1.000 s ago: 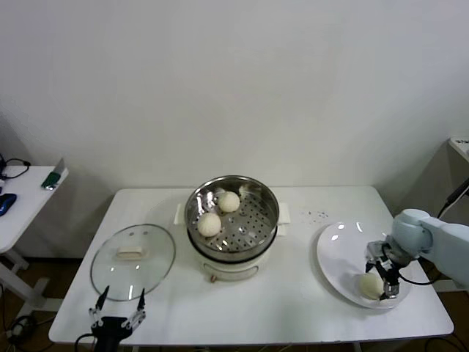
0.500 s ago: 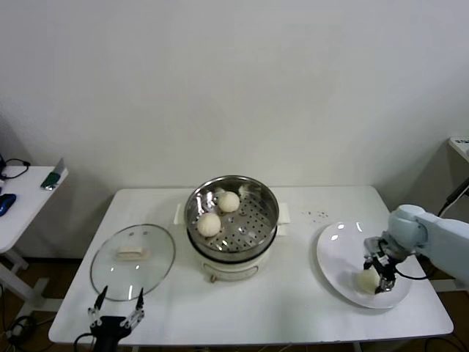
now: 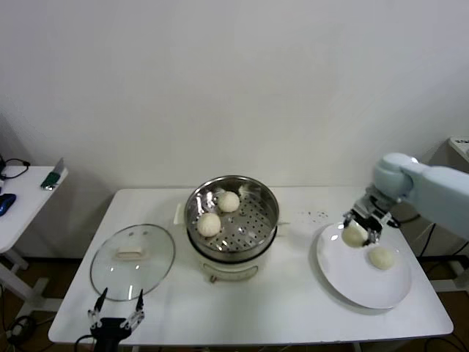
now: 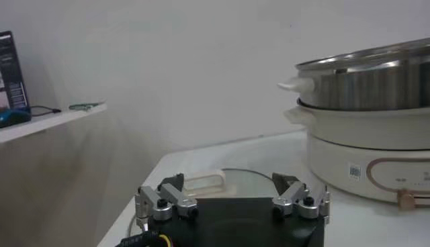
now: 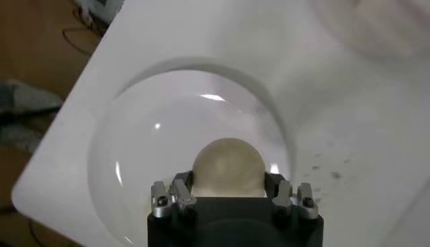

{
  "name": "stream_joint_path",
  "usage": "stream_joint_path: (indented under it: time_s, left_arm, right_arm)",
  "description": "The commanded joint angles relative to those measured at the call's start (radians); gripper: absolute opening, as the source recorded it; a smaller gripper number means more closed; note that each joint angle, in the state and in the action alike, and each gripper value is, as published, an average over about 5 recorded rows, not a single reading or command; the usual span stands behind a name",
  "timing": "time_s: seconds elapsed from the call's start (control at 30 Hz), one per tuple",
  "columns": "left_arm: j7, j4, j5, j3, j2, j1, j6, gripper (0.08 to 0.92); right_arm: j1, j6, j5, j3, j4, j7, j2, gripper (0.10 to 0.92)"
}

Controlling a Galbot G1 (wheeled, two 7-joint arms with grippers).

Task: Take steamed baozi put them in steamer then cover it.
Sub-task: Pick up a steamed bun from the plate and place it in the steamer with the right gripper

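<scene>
My right gripper [image 3: 357, 232] is shut on a cream-white baozi [image 3: 354, 235] and holds it above the far left part of the white plate [image 3: 352, 282]. In the right wrist view the baozi [image 5: 228, 168] sits between the fingers over the plate [image 5: 134, 141]. Another baozi [image 3: 380, 257] lies on the plate. Two baozi [image 3: 229, 202] [image 3: 209, 224] lie in the steel steamer [image 3: 256, 220] on its cream pot base. The glass lid [image 3: 133, 257] lies flat left of the pot. My left gripper [image 3: 116, 309] is open and parked at the table's front edge, near the lid [image 4: 228, 178].
A side table [image 3: 22, 194] with small items stands at far left. Small dark specks [image 3: 316, 215] lie on the table between pot and plate. The left wrist view shows the steamer [image 4: 376, 80] from the side.
My right gripper has lifted a baozi off the plate's near side and carried it up and toward the far left of the plate. A second baozi now shows on the plate.
</scene>
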State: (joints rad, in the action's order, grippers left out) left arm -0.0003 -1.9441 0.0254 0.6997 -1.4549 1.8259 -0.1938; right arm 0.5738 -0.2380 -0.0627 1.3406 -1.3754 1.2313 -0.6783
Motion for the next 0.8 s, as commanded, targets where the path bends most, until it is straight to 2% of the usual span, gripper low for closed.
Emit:
stream_joint_path:
  time_s: [0.03,0.33,0.6,0.8]
  left_arm:
    - [-0.006,-0.005,-0.008,-0.005,0.009,0.003,0.016,0.823]
    - [-0.008,-0.02,-0.046,-0.018,0.012,-0.007,0.026,0.823]
    - [-0.007,-0.025,-0.043,-0.018,0.03,-0.009,0.036,0.823]
    - [-0.008,-0.015,-0.036,-0.012,0.032,-0.002,0.029,0.823]
  right_arm:
    - [0.347,-0.278,0.087,0.109,-0.042,0.059,-0.282,0.679]
    - [0.247,-0.305,0.027,-0.004,-0.057,0.066,-0.507,0.679]
    - [0.052,-0.314,-0.087,-0.05,0.02,0.062,-0.669,0.683]
    - [-0.044,-0.325,-0.135,-0.044,0.082,0.062,-0.726,0.687]
